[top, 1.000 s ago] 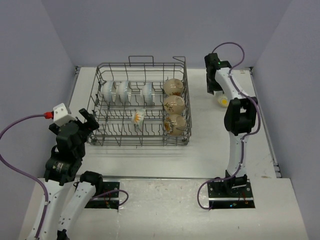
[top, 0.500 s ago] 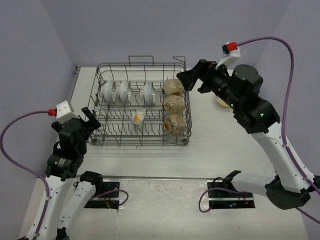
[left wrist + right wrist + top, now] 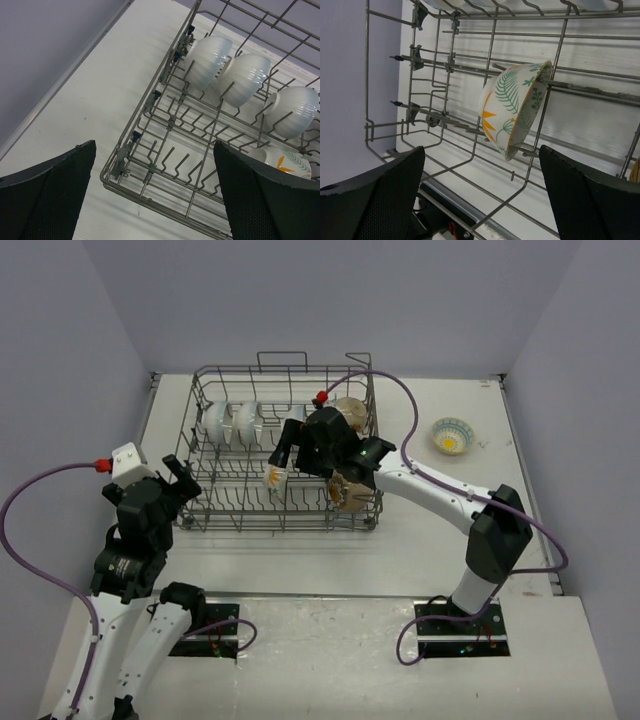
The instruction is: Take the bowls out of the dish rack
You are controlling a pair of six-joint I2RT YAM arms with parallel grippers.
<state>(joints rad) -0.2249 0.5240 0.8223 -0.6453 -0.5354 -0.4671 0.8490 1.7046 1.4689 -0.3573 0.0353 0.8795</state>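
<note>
The grey wire dish rack [image 3: 197, 405] stands mid-table. It holds three white bowls [image 3: 218, 423] at the back left, a yellow-floral bowl [image 3: 277, 477] on edge in the middle, and tan bowls [image 3: 351, 491] along the right side. My right gripper [image 3: 283, 452] is open and empty inside the rack, just above the floral bowl [image 3: 512, 107], which stands between its fingers [image 3: 375, 197] but farther out. My left gripper [image 3: 181, 480] is open and empty by the rack's front left corner [image 3: 117, 170]. Its view shows three white bowls [image 3: 210, 67] and the floral bowl [image 3: 280, 160].
Another floral bowl [image 3: 452, 434] sits upright on the table at the back right, outside the rack. My right arm [image 3: 430, 485] lies across the rack's right side and hides part of the tan bowls. Grey walls close in on the left, the right and the back.
My right arm has swung from the back right of the table leftward over the rack and now holds its open gripper above the floral bowl. The left arm has barely moved.
</note>
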